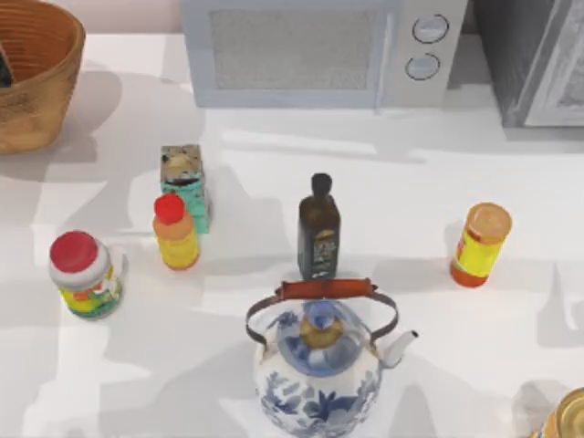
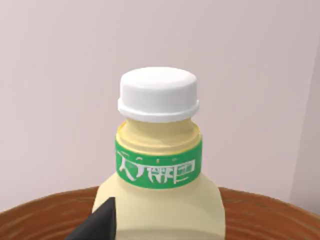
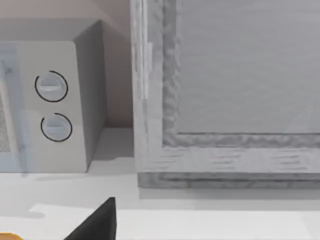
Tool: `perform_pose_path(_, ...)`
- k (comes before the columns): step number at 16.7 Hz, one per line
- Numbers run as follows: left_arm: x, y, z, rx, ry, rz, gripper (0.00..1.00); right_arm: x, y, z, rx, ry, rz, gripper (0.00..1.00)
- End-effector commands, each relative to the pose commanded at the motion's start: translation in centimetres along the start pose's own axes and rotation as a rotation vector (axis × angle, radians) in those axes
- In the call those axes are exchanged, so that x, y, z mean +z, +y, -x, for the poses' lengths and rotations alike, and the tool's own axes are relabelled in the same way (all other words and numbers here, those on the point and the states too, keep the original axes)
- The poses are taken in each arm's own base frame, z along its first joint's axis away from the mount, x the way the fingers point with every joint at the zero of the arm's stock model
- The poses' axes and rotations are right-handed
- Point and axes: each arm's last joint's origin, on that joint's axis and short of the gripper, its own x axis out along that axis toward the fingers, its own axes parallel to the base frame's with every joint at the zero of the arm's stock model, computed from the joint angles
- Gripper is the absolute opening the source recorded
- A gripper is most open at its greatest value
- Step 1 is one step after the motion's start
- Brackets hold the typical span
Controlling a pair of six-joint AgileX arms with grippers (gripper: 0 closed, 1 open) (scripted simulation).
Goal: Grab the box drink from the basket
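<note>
Basket (image 1: 36, 82) of tan wicker sits at the ten o'clock corner of the counter (image 1: 411, 182), cut off by the top view's edge. The left wrist view looks straight at the box drink (image 2: 160, 200), which stands upright inside the brown rim: pale yellow body, green band at the neck, white cap on top. The left gripper (image 2: 95, 225) is close in front of it, low against its side; I cannot tell whether it is wide or narrow. The right gripper (image 3: 97, 222) is parked toward two o'clock, facing the large grey cabinet.

The drink looks tall and top-heavy, so a closing squeeze taken off-centre could tip it against the basket wall. Coming in too low risks snagging the rim and dragging the basket. The teal carton (image 1: 187, 187) out on the counter is a lookalike to avoid.
</note>
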Motion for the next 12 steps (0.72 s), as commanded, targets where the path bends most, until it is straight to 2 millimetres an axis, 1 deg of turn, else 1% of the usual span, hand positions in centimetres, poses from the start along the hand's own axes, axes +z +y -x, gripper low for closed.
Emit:
perform_pose_path(3,-3.0,1.4,-2.8,-0.001,0.004,0.0,1.0,0.0,0.0,0.0,0.0,0.0,0.0,1.0)
perform_pose_path(5,-4.8,2.1,-4.1,-0.001,0.006,0.0,1.0,0.0,0.0,0.0,0.0,0.0,0.0,1.0)
perform_pose_path(7,-6.2,2.7,-4.9,-0.002,0.007,-0.001,1.0,0.0,0.0,0.0,0.0,0.0,0.0,1.0)
perform_pose_path(9,-7.1,3.0,-5.4,-0.002,0.006,-0.002,1.0,0.0,0.0,0.0,0.0,0.0,0.0,1.0)
perform_pose_path(12,-7.3,3.1,-5.5,-0.002,0.005,-0.002,1.0,0.0,0.0,0.0,0.0,0.0,0.0,1.0)
